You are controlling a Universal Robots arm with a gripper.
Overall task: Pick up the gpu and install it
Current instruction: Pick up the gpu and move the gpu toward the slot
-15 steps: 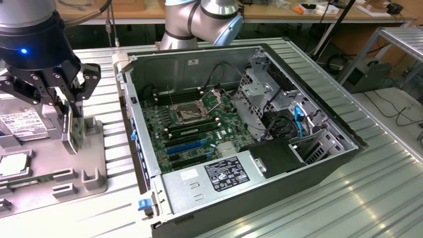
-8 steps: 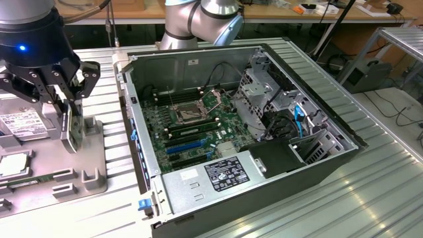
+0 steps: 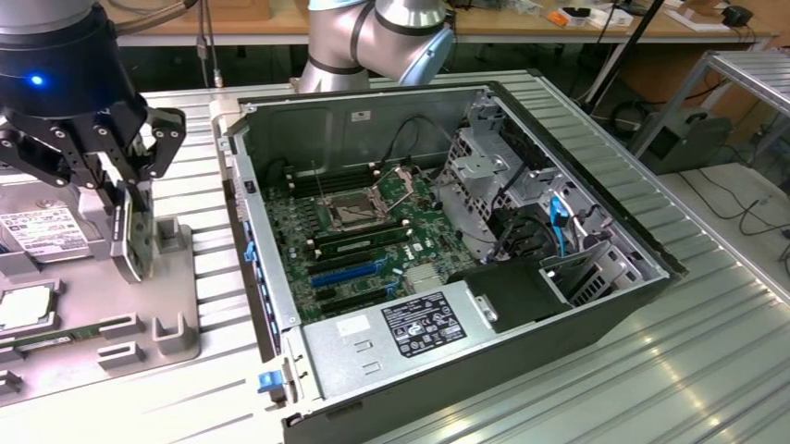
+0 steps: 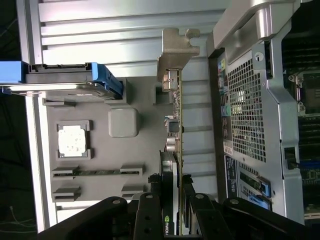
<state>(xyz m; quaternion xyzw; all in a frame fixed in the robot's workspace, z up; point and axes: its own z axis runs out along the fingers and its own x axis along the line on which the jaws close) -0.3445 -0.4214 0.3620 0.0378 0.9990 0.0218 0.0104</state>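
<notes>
Closest to us is the gripper (image 3: 120, 185), its dark fingers (image 4: 150, 220) hanging at the exterior view's left. The jaws are clamped on the gpu (image 3: 129, 236), one finger on each face of the card. In the wrist view the gripper (image 4: 170, 215) pinches the black-faced end of the gpu (image 4: 172, 165), which we see edge-on. Its silver bracket (image 4: 176, 47) is at the far end.

The card stands upright on its long edge, over the grey fixture tray (image 3: 173, 314) and beside a raised grey block of that tray. We cannot tell whether its lower edge sits in a slot or hangs just clear.

On the same tray, further to the exterior view's left, lie a hard drive (image 3: 43, 236) with a white label, a square processor (image 3: 25, 310) and a narrow memory stick (image 3: 50, 335).

Just beside the tray, toward the exterior view's right, an open computer case (image 3: 642, 277) lies on its side. Inside it we see the green motherboard (image 3: 358, 231) and a labelled power supply (image 3: 408, 324) at the near end. In the wrist view its perforated rear panel (image 4: 245, 110) runs alongside the card.

Tray and case rest on a ribbed metal table (image 3: 691, 370).
</notes>
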